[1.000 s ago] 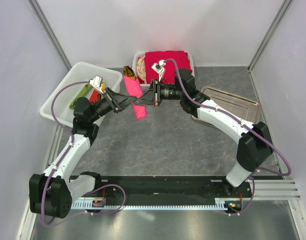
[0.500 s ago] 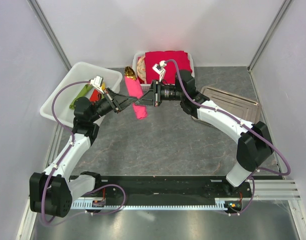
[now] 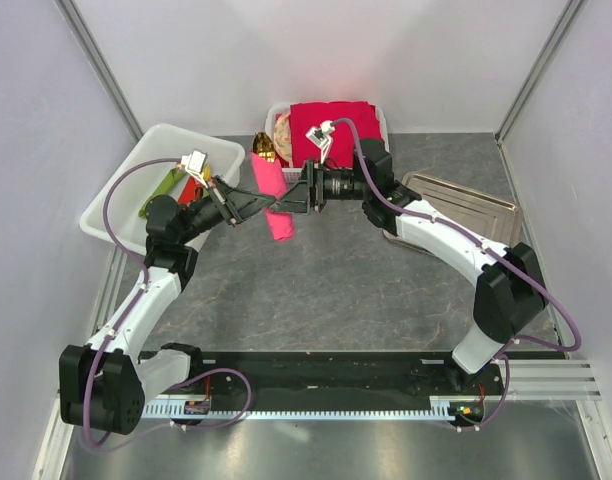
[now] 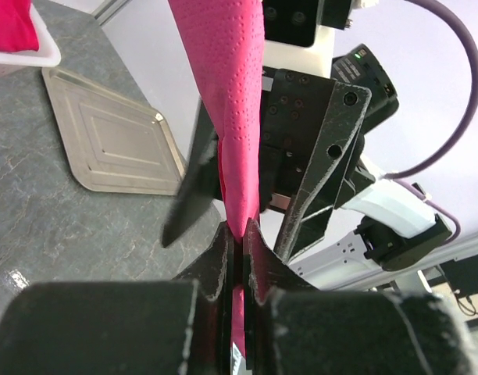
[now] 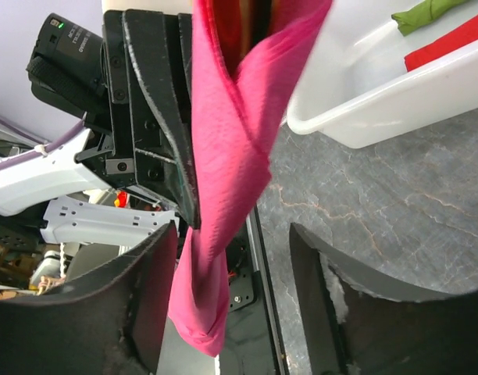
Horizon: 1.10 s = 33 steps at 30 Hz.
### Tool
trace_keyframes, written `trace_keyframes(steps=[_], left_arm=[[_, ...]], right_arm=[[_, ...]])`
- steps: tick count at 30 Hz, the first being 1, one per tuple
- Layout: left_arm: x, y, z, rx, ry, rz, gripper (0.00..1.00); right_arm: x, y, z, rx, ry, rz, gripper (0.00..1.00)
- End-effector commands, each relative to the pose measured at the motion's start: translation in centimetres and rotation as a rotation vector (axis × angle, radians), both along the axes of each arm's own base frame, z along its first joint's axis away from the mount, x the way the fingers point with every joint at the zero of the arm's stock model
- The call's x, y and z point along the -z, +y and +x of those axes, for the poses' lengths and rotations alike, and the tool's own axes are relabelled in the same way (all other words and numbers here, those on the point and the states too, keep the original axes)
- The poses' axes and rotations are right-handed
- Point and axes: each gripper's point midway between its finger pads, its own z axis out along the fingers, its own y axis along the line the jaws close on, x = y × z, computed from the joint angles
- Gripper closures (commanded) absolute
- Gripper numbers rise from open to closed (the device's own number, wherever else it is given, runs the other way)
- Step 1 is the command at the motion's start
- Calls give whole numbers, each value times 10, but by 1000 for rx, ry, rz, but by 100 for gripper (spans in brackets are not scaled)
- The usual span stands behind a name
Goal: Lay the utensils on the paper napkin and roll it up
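We see the left gripper (image 4: 237,236) squeezed tight on the paper napkin (image 4: 227,94) — its two fingers pinch the pink paper with no gap between them. The napkin is rolled into a long tube. It is held up above the grey table (image 3: 326,290), in the middle between the two arms. The utensils (image 3: 263,146) poke out of its far end, gold and shiny. The right gripper (image 5: 233,234) is wide open, with one finger on each side of the roll — we cannot tell if it touches the paper. A white tub (image 3: 126,190) sits at the left and a metal tray (image 3: 471,205) at the right.
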Motion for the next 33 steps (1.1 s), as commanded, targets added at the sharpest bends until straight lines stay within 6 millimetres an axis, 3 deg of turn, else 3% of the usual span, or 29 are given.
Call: trace_keyframes(steps=[1,6,11,14,15,18,20,23,25,27,29,33], left_arm=[[-18,-1,-13,35,-173,24,98],[-18,-2,-20,67,-207,29,98],[-17,-4,-25,91,-224,31,98],[-17,-4,-26,92,-222,31,98],[-16,-4,-26,94,-223,32,98],[-16,-4,-26,92,-224,35,98],[-15,-4,-26,92,-224,36,98],[-16,-4,-25,87,-229,35,98],[-18,-3,-24,82,-239,35,98],[-26,-3,-23,73,-269,31,98],[-32,-2,-22,69,-290,29,98],[-36,-2,-19,63,-291,28,98]], right_arm=[[-32,-9,-2,-1,-87,50,30],[-53,-18,11,21,-106,81,24],[-70,-19,16,14,-95,143,27],[-74,-18,16,8,-93,167,41],[-75,-18,16,9,-96,171,59],[-72,-17,20,18,-84,172,93],[-73,-17,19,16,-88,174,100],[-73,-17,20,21,-85,175,100],[-71,-18,20,22,-77,164,79],[-66,-18,19,24,-72,147,47],[-62,-20,15,17,-66,135,42],[-51,-22,5,-8,-28,136,43]])
